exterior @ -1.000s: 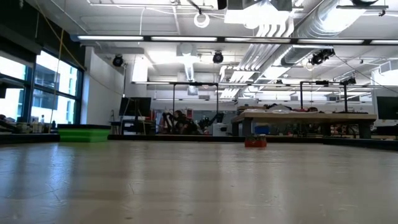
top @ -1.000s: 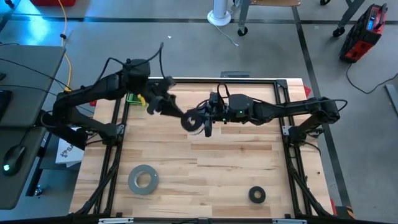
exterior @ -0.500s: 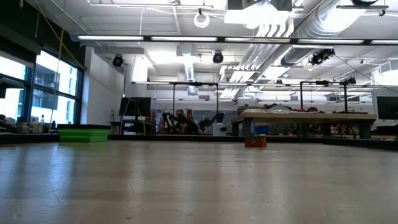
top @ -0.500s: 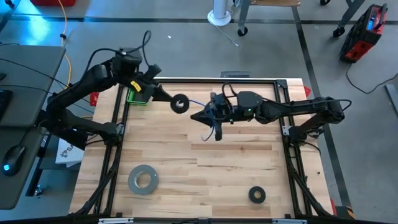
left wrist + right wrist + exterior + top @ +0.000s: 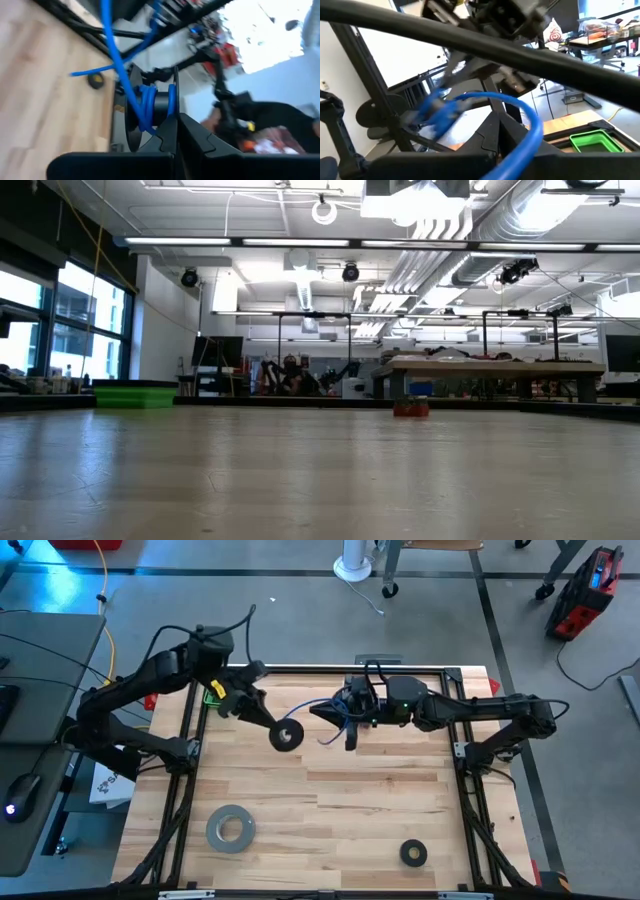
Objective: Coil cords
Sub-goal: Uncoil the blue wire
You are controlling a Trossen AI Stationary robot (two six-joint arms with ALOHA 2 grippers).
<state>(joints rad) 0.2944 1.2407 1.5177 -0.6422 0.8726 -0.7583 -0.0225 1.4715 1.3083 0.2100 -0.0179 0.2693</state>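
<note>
Both arms are up over the far half of the bench [image 5: 330, 800]. The left end effector [image 5: 272, 725] is clamped tight on a black spool [image 5: 288, 735], with the blue cable [image 5: 145, 102] wound around its hub. Just right of the spool, the right end effector [image 5: 322, 712] is pinched closed on the same cable, which loops loosely between the two. The grey tape roll [image 5: 230, 828] and black tape ring [image 5: 413, 853] sit well nearer than the spool.

Item, as we log it: one thin blue cable [image 5: 335, 718], flexible, partly wound in several turns on a black spool [image 5: 150, 107], the rest looping loose [image 5: 520, 112] above the table's far middle. We cannot make out its plug ends.
</note>
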